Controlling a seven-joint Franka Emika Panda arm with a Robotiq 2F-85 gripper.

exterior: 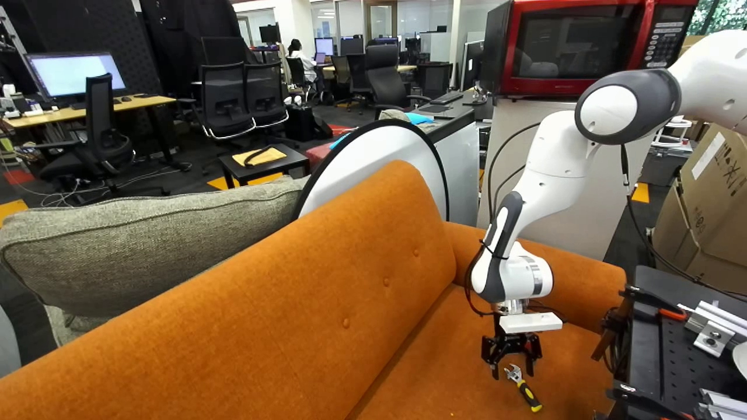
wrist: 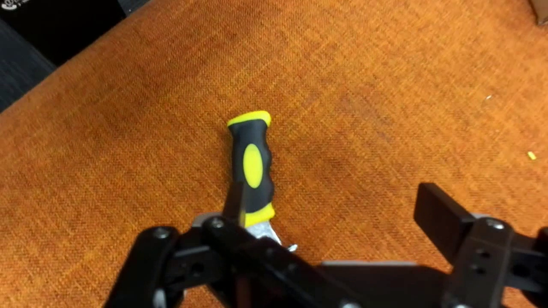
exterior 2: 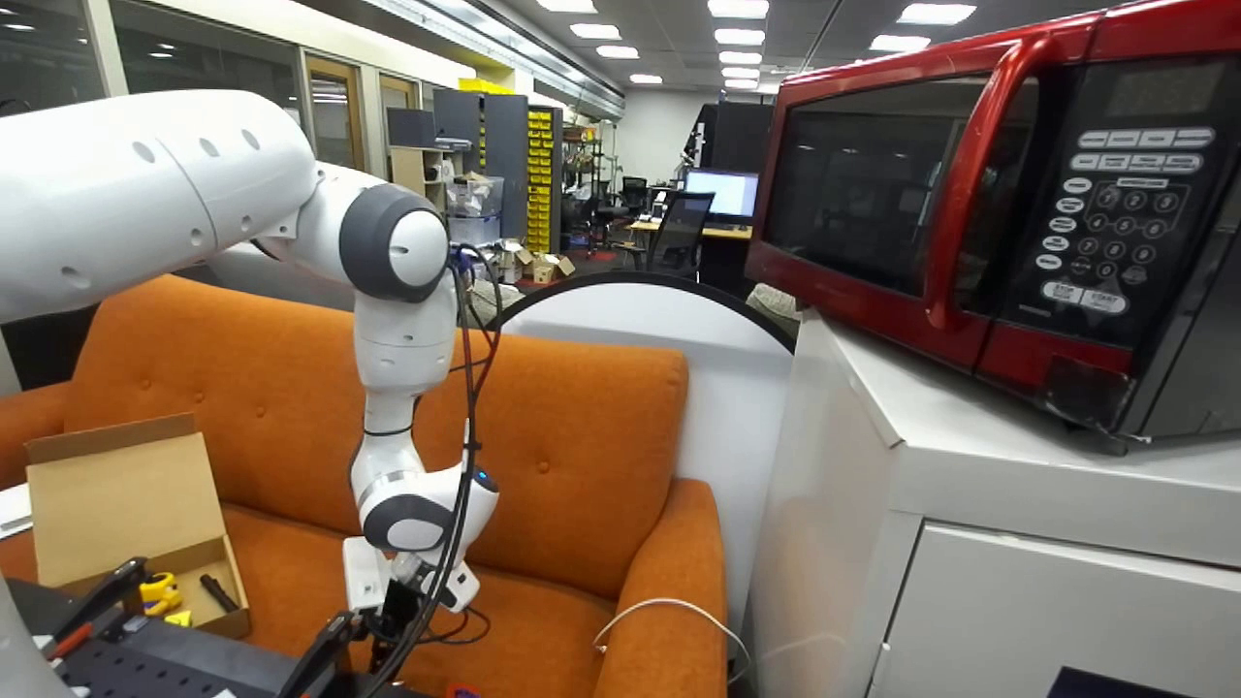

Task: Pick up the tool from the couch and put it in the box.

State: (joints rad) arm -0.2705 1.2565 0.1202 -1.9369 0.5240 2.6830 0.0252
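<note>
The tool, an adjustable wrench with a black and yellow handle (exterior: 529, 396), lies on the seat of the orange couch (exterior: 262, 315). In the wrist view the tool (wrist: 252, 167) points up the picture; its metal head is mostly hidden behind the left finger. My gripper (exterior: 513, 372) is open and empty, pointing down just above the wrench head. In the wrist view the gripper (wrist: 336, 205) has its left finger overlapping the handle's lower end, and its right finger is well apart from it. An open cardboard box (exterior 2: 126, 494) stands on the couch with a yellow item and a black item inside.
A black perforated table (exterior: 671, 350) with clamps stands in front of the couch. The couch armrest (exterior 2: 674, 582) carries a white cable. A red microwave (exterior 2: 873, 194) stands on a white cabinet. A grey-green cushion (exterior: 152, 251) is behind the couch back.
</note>
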